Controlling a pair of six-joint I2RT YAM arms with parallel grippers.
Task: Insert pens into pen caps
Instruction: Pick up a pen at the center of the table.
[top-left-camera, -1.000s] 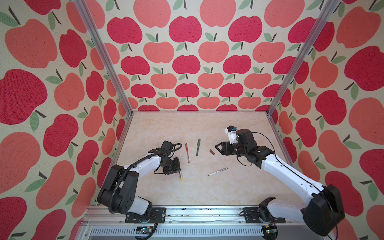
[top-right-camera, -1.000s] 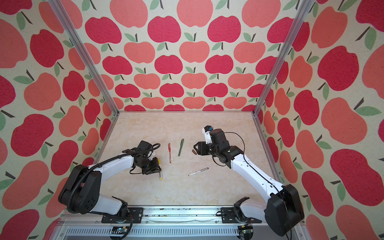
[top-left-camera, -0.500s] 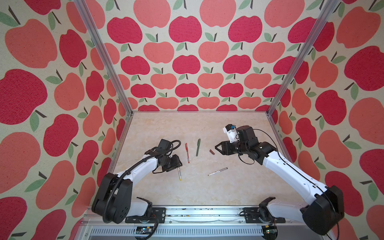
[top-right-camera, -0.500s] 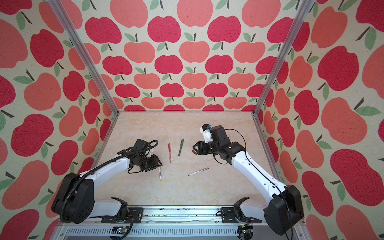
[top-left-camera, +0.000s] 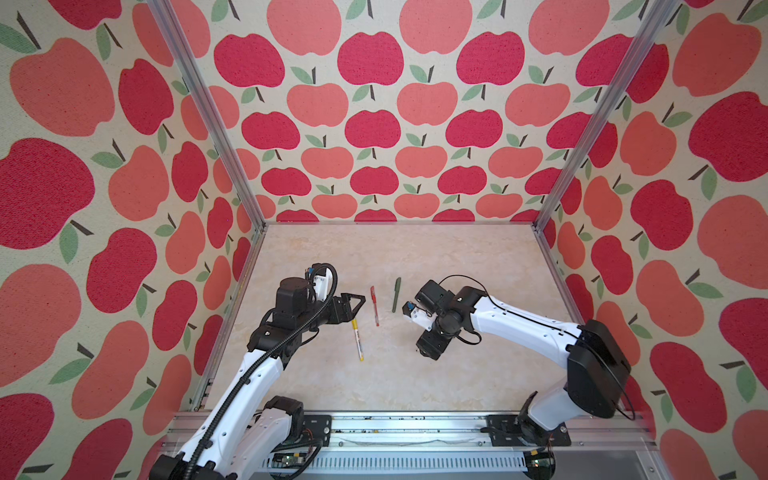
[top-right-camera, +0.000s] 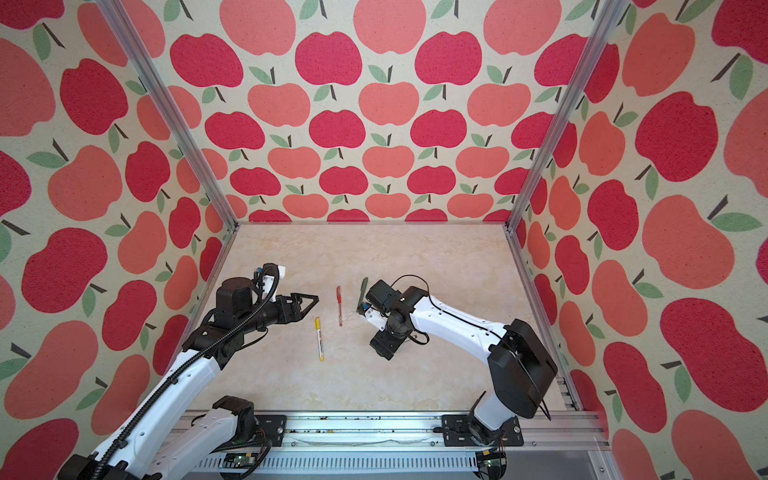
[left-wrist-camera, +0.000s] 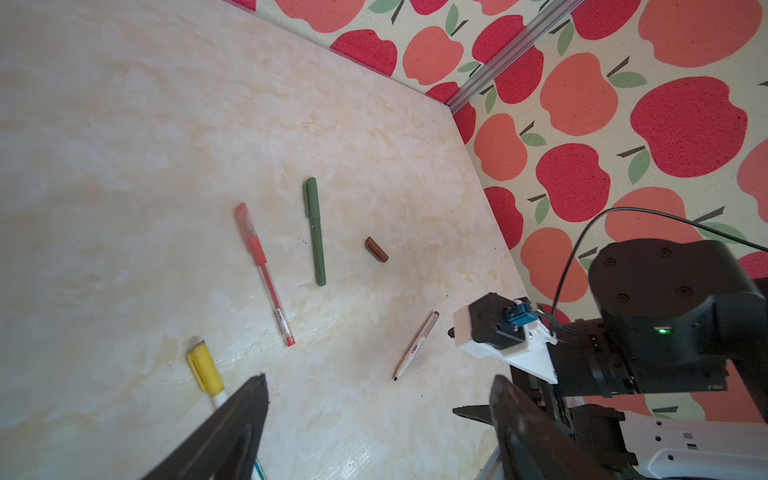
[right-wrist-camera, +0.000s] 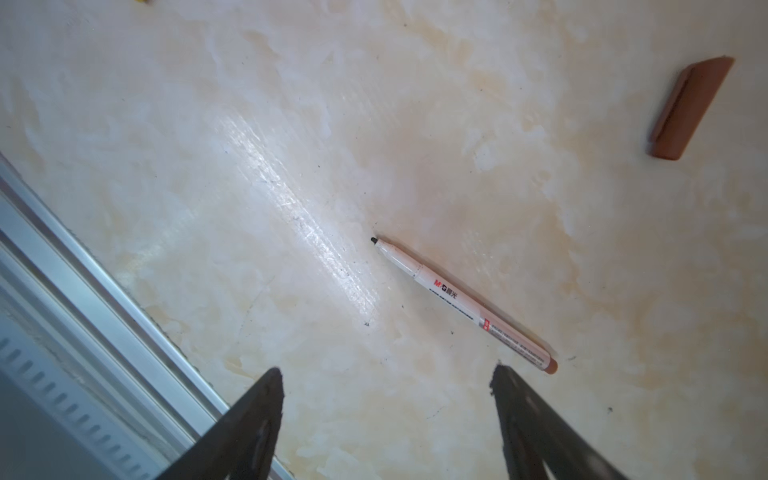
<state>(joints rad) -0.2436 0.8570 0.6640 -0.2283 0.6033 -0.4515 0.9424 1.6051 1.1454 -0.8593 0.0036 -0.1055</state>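
My left gripper (top-left-camera: 356, 302) (left-wrist-camera: 379, 380) hangs open and empty just behind the yellow-capped white pen (top-left-camera: 357, 338) (left-wrist-camera: 205, 374), which lies on the table. A red pen (top-left-camera: 375, 305) (left-wrist-camera: 264, 270) and a dark green pen (top-left-camera: 396, 295) (left-wrist-camera: 314, 230) lie capped side by side further right. The brown-tipped white pen (right-wrist-camera: 465, 303) (left-wrist-camera: 417, 345) lies uncapped, its black tip bare. Its maroon-brown cap (right-wrist-camera: 690, 108) (left-wrist-camera: 376, 249) lies apart from it. My right gripper (top-left-camera: 428, 352) (right-wrist-camera: 384, 374) points down over that pen, open and empty. In both top views my right arm hides this pen and cap.
Apple-patterned walls (top-left-camera: 374, 124) close the marble table (top-left-camera: 395, 374) on three sides. A metal rail (right-wrist-camera: 83, 291) (top-left-camera: 395, 432) runs along the front edge, close to my right gripper. My right arm's wrist (left-wrist-camera: 498, 328) sits near my left gripper's fingers.
My left gripper opened, let go of the yellow-capped pen, and drew up and back; the pen now lies on the table. My right gripper swung from the brown cap towards the front and opened wider.
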